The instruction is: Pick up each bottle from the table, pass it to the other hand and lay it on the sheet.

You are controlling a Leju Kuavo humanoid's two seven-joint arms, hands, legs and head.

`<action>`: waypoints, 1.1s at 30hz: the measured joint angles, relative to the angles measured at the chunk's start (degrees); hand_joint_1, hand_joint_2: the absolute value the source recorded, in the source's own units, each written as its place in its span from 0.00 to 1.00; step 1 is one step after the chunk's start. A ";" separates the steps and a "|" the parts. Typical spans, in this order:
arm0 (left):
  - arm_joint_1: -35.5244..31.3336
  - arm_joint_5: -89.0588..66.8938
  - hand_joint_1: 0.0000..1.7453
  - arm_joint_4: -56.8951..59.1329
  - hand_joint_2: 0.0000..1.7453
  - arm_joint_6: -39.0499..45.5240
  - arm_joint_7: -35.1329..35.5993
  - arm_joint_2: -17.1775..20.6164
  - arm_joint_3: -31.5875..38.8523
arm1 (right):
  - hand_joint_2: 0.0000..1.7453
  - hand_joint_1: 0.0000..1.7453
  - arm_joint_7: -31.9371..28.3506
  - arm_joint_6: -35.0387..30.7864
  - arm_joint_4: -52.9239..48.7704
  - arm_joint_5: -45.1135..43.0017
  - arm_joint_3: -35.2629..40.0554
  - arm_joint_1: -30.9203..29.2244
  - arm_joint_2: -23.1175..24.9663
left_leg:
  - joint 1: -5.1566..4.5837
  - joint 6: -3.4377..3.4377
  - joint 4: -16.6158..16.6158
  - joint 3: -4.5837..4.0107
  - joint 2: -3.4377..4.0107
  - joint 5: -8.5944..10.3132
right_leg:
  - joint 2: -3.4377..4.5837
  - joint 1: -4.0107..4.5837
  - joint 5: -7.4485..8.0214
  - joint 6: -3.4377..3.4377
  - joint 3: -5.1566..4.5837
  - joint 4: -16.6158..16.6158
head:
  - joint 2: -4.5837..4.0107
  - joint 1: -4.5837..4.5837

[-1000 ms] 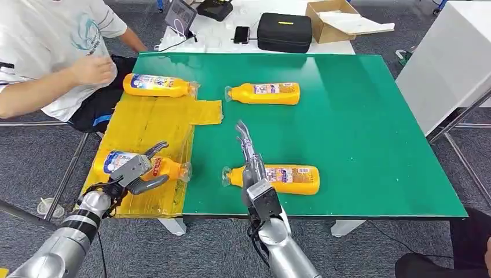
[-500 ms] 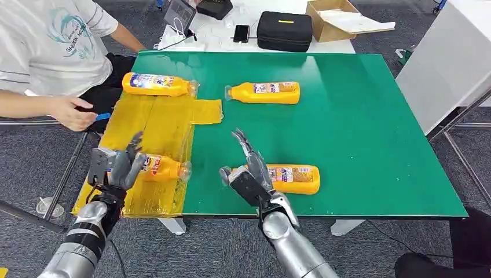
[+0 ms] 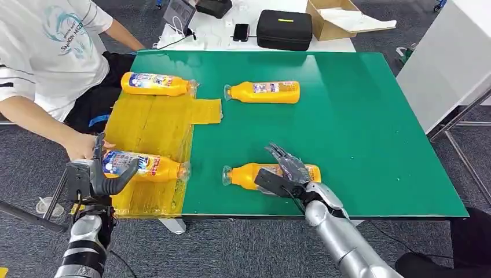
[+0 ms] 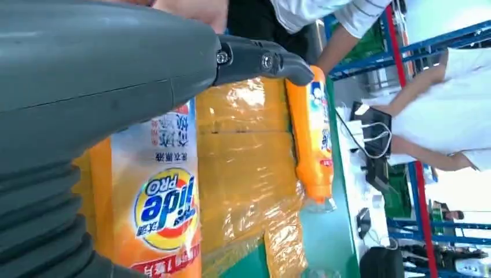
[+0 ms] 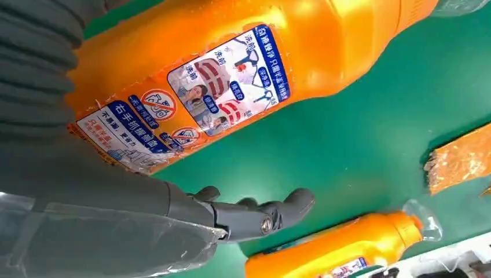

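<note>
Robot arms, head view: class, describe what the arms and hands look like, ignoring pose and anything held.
Both arms are silver metal tubes with ringed joints. The left hand has a grey boxy back and dark grey fingers. The right hand is dark grey to black, with slender segmented fingers.

The bottle [image 4: 153,214] lying on the yellow sheet [image 4: 249,168], close under the left hand [image 4: 87,75], carries a round blue and yellow mark reading "Tide PRO", with Chinese lettering beside it too small to read. Near the edge of its label stands a red band with white characters and what looks like the numeral 1. The bottle [image 5: 231,69] on the green table [image 5: 370,133] by the right hand [image 5: 255,217] bears a blue-edged label of small pictures, a red prohibition sign and Chinese print that cannot be read.
</note>
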 measured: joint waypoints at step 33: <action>-1.60 2.08 0.00 2.40 1.00 -3.63 0.15 -1.87 0.81 | 1.00 1.00 4.90 21.26 -0.74 -0.19 6.99 -5.54 -10.19 | -0.04 0.12 0.01 0.18 -0.26 0.09 | -0.28 -0.03 -0.04 0.07 0.29 -0.10 | 0.00 0.04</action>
